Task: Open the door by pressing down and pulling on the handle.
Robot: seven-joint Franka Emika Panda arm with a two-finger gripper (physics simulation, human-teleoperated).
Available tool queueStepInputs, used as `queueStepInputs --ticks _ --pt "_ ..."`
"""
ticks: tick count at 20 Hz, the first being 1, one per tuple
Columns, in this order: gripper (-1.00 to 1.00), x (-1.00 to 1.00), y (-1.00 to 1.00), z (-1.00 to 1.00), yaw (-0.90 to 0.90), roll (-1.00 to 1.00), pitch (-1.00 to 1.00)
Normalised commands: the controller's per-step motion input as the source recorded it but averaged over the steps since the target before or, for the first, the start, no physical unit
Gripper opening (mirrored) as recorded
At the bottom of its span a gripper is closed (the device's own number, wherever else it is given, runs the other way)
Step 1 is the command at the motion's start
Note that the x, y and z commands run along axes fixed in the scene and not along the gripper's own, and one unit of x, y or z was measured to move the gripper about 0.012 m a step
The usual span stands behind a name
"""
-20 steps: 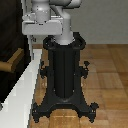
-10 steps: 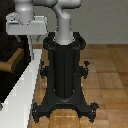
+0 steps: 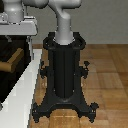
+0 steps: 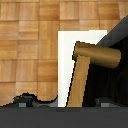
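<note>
The door is a dark panel (image 3: 6, 55) in a pale frame (image 3: 27, 82) at the exterior view's left. The panel also shows in the wrist view (image 4: 114, 80). The tan handle (image 3: 13, 61) sticks out of the panel. In the wrist view the handle (image 4: 95, 55) is a cylinder with a lever bar running down from it, close in front of the camera. My gripper (image 4: 65, 102) is open, with its dark fingertips (image 4: 24, 100) wide apart on either side of the lever's end. The white hand (image 3: 17, 24) hangs just above the handle.
The black robot pedestal (image 3: 64, 75) stands on a wooden parquet floor (image 3: 107, 75) to the exterior view's right of the door frame. The frame's white edge (image 4: 66, 60) lies beside the handle.
The arm has swung toward the exterior view's left, and the hand now sits over the door and handle. The door has not moved.
</note>
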Motion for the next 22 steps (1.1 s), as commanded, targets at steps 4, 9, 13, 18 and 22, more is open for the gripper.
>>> queueStepInputs --ticks 4,9,13,18,22 --pt "1.0 0.0 -0.25 0.0 -0.11 0.0 0.0" --pt "1.0 0.0 0.0 0.0 -0.09 0.0 0.0" --pt "1.0 0.0 -0.25 0.0 -0.11 0.0 0.0" --pt "1.0 0.2 -0.2 0.0 0.0 0.0 0.0" --pt "1.0 0.25 0.0 -0.25 0.0 0.0 0.0"
